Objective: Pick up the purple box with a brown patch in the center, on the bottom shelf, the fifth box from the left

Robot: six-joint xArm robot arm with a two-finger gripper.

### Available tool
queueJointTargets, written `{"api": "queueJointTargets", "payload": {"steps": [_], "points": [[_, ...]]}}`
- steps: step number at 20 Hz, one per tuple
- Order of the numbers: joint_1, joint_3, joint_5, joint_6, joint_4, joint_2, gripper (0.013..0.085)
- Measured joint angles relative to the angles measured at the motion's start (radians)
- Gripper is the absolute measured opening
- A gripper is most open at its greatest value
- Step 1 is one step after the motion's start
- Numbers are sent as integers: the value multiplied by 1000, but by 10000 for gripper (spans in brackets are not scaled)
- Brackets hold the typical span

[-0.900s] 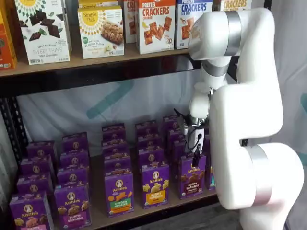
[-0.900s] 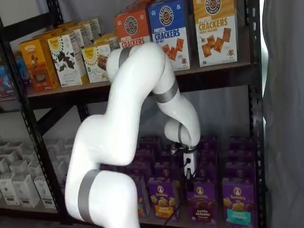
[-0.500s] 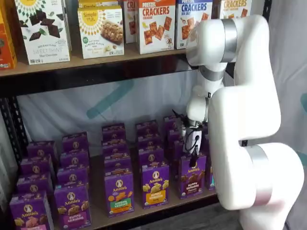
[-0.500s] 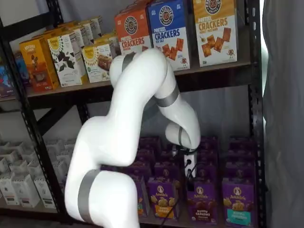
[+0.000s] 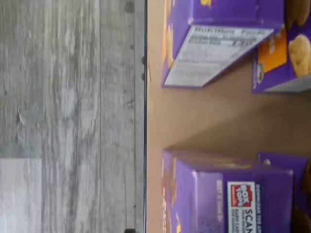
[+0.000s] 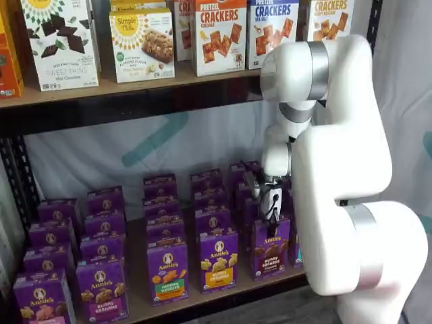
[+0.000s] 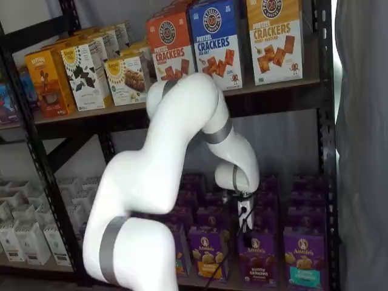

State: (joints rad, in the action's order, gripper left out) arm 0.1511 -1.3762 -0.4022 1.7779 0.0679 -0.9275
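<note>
Purple box [image 6: 268,247] with the brown cookie picture and dark label stands upright at the front edge of the bottom shelf [image 6: 202,297], in the front row; also seen in a shelf view [image 7: 257,257]. A purple box with a yellow label [image 6: 218,260] is just beside it on one side, and a purple box with a teal label [image 7: 302,257] sits on the other side in a shelf view. More purple boxes stand in rows behind, toward the back of the shelf.

White arm [image 6: 337,169] hangs in front of the rack. Pincer [image 6: 273,214] points down, low down beside the purple box, apart from it as far as the views show. Also seen in a shelf view [image 7: 244,219], with a black cable beside it. The fingers are small and dark against the boxes, so no gap shows plainly; going by the rest, the jaws stand spread wide, nothing held in them.

Wrist view: tan shelf board [image 5: 204,116] with black front rail [image 5: 145,116], grey plank floor [image 5: 68,97] beyond it, and parts of purple cartons at the shelf's front edge; fingers not seen there.

Upper shelf [image 6: 135,94] carries cracker boxes [image 6: 220,35] and other cartons.
</note>
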Motion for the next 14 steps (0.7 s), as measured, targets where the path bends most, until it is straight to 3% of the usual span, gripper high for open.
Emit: {"api": "queueJointTargets", "payload": {"steps": [3, 6, 9, 13, 14], "points": [[3, -48, -28, -71, -82, -36, 850], [1, -93, -53, -116, -130, -71, 850], [-2, -119, -66, -133, -146, -94, 850], [1, -129, -66, -109, -122, -107, 850], [3, -130, -64, -104, -118, -108, 810]]}}
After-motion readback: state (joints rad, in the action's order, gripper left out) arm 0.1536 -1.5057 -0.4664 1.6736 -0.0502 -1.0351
